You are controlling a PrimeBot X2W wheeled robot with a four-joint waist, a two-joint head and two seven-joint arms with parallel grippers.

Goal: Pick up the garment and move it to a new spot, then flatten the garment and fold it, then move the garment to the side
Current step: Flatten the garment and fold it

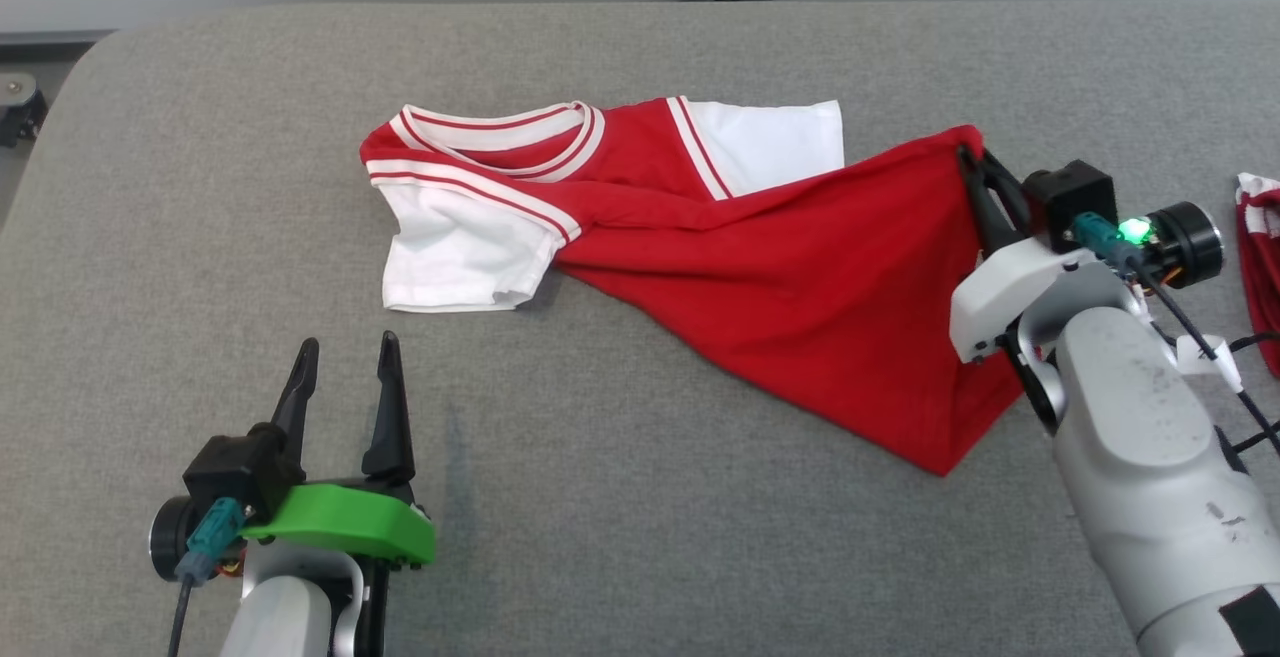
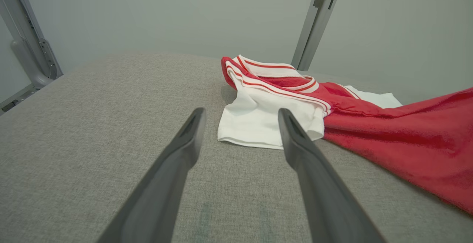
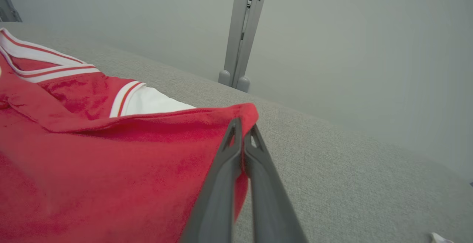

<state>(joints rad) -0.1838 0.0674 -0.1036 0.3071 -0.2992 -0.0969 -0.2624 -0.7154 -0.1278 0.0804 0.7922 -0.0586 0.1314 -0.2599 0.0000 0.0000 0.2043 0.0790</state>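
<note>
The garment (image 1: 760,267) is a red T-shirt with white sleeves and a red-and-white striped collar, lying rumpled across the middle of the grey table (image 1: 620,537). My right gripper (image 1: 968,159) is shut on the garment's far right corner, which is lifted a little; in the right wrist view the red cloth (image 3: 129,154) is pinched between the closed fingertips (image 3: 233,132). My left gripper (image 1: 345,352) stands open near the front left, below the white sleeve (image 1: 455,257) and apart from it. The left wrist view shows that sleeve (image 2: 258,121) just beyond the spread fingers (image 2: 192,132).
Another red-and-white piece of cloth (image 1: 1262,257) lies at the table's right edge, beside my right wrist. A grey post (image 3: 244,32) stands behind the table against a pale wall. The table's rounded far-left corner (image 1: 110,47) is in view.
</note>
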